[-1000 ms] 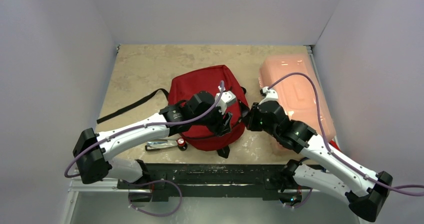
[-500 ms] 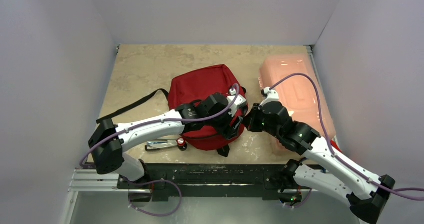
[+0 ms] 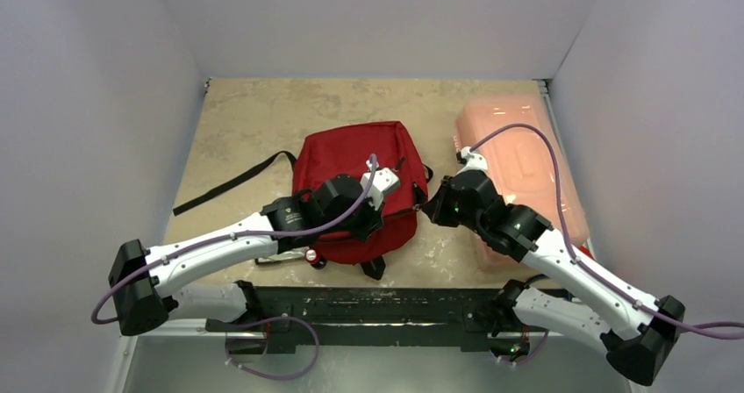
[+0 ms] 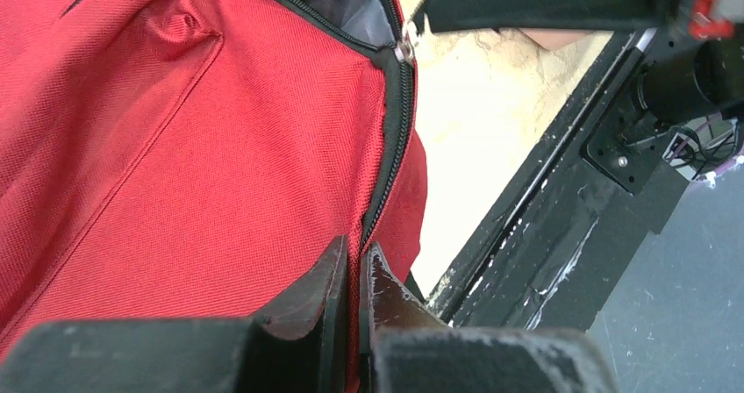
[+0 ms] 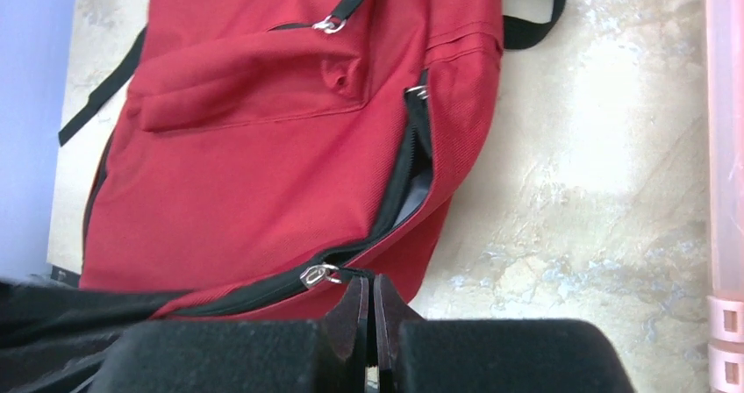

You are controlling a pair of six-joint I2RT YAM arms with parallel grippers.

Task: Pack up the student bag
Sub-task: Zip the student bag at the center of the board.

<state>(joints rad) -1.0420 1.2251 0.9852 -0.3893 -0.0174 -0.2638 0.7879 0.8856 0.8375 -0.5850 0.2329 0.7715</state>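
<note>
The student bag [image 3: 344,154] lies flat in the middle of the worktop [image 3: 254,117], closer to the near edge than the far one. It is dark red woven fabric with a fine diagonal rib and a soft, rounded outline. A thin black strap [image 3: 230,182] trails from it toward the left edge.

Its front pocket [image 5: 246,90] puffs up slightly. The black main zipper [image 5: 405,174] along the bag's right side is partly undone, and the gap shows smooth grey lining [image 5: 419,193]; nothing can be made out inside.

The left fingers [image 4: 311,298] are pressed together at the near end of that zipper seam. They pinch the red fabric there.

The right fingers [image 5: 351,310] are also together, at the bag's right side just beside a silver zipper pull [image 5: 320,276]. Whether they hold anything cannot be told.

The worktop is pale beige with a marbled, stone-like pattern. A pale pink translucent plastic box [image 3: 518,160], long with rounded corners, lies along the right edge. A small red-capped item [image 3: 311,255] peeks out under the left arm near the near edge.
</note>
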